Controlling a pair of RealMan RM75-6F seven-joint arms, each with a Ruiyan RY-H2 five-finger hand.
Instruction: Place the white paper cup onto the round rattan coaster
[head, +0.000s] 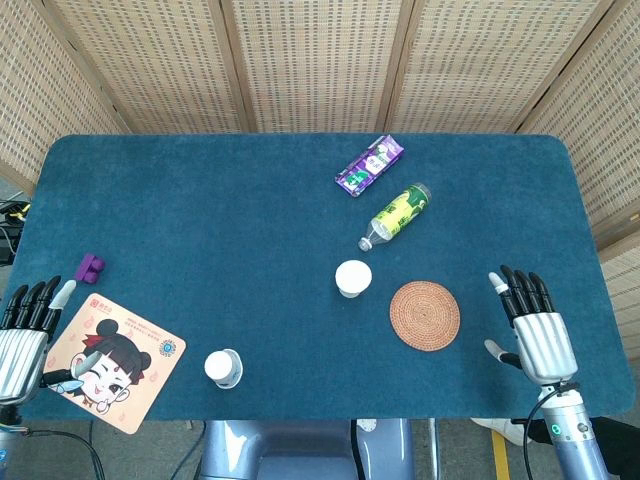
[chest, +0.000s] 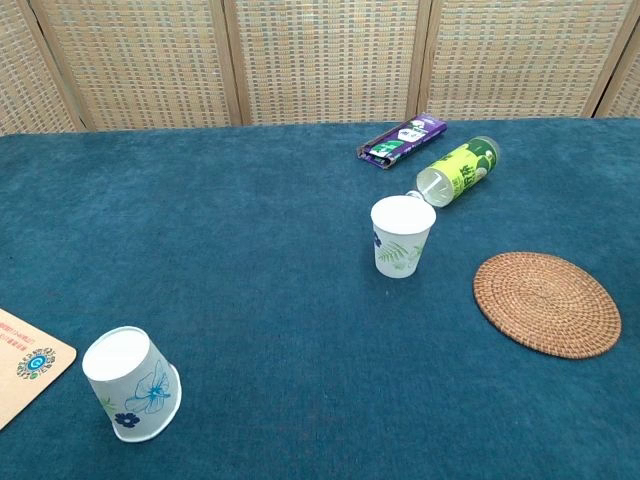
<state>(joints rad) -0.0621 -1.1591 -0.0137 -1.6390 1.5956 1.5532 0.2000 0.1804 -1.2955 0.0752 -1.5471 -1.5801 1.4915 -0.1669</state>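
A white paper cup (head: 353, 277) (chest: 402, 235) with a green leaf print stands upright near the table's middle. The round rattan coaster (head: 425, 315) (chest: 546, 302) lies flat just to its right, apart from it. A second paper cup (head: 223, 367) (chest: 133, 383), printed with blue flowers, stands near the front edge at left. My right hand (head: 537, 322) hovers open, fingers spread, right of the coaster. Over the left front corner my left hand (head: 27, 330) is open too. Neither hand shows in the chest view.
A green-labelled plastic bottle (head: 397, 213) (chest: 456, 171) lies on its side behind the leaf-print cup. A purple snack packet (head: 369, 165) (chest: 402, 139) lies farther back. A cartoon-printed mat (head: 110, 362) and a small purple block (head: 91, 267) sit at the left. Rattan screens stand behind the table.
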